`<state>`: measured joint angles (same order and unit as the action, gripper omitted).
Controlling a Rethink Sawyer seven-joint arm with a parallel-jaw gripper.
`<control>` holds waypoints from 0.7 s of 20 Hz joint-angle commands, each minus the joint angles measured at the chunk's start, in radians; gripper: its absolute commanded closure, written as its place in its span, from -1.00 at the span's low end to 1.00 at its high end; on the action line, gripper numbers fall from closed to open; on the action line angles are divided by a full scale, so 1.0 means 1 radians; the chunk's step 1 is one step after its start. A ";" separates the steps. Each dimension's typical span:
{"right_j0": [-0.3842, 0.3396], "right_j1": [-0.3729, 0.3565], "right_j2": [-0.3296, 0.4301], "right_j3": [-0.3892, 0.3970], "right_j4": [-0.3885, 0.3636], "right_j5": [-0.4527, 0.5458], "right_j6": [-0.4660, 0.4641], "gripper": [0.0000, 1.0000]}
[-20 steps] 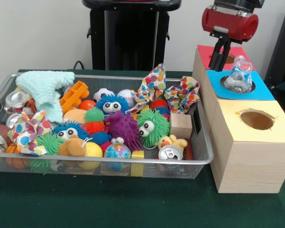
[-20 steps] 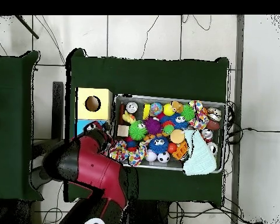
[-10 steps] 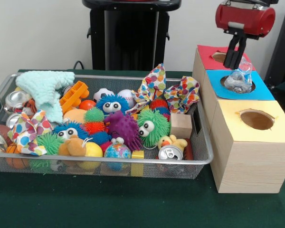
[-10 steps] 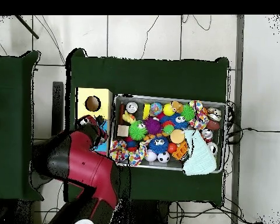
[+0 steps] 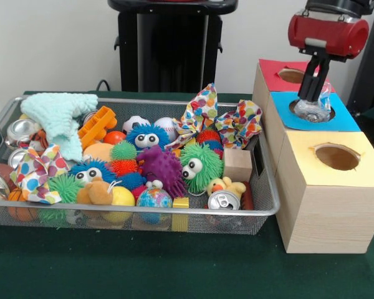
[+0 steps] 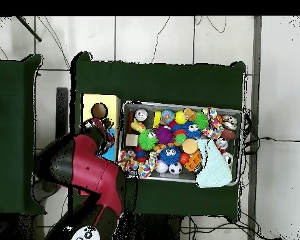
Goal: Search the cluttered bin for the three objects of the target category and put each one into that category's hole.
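Front view | pincer [image 5: 313,93] above crushed bottle [image 5: 313,109] | bottle upright in blue hole [image 5: 311,112]

1. The bin [image 6: 180,105] of toys lies mid-surface [image 6: 159,78].
2. The yellow box [image 6: 99,101], with its round hole, sits beside the bin's left end.
3. The red arm [image 6: 84,172] covers the boxes below it.

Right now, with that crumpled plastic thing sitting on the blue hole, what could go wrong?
The crumpled plastic bottle sits on top of the blue hole rather than down inside it, so it may stay stuck there. The gripper hangs just above it; a push might tip it off the blue box top instead of driving it in. More cans, like the one at the bin's front, lie half buried among toys.
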<state>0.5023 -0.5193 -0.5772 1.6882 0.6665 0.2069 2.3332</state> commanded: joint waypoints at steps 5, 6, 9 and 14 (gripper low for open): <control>-0.034 0.095 0.132 0.006 0.074 -0.101 0.262 1.00; -0.027 0.100 0.126 0.007 0.080 -0.099 0.266 1.00; -0.025 0.105 0.137 0.014 0.089 -0.115 0.261 1.00; 0.014 0.129 0.107 0.000 0.127 -0.087 0.282 1.00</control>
<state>0.5015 -0.4452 -0.5763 1.6879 0.7300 0.1277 2.3340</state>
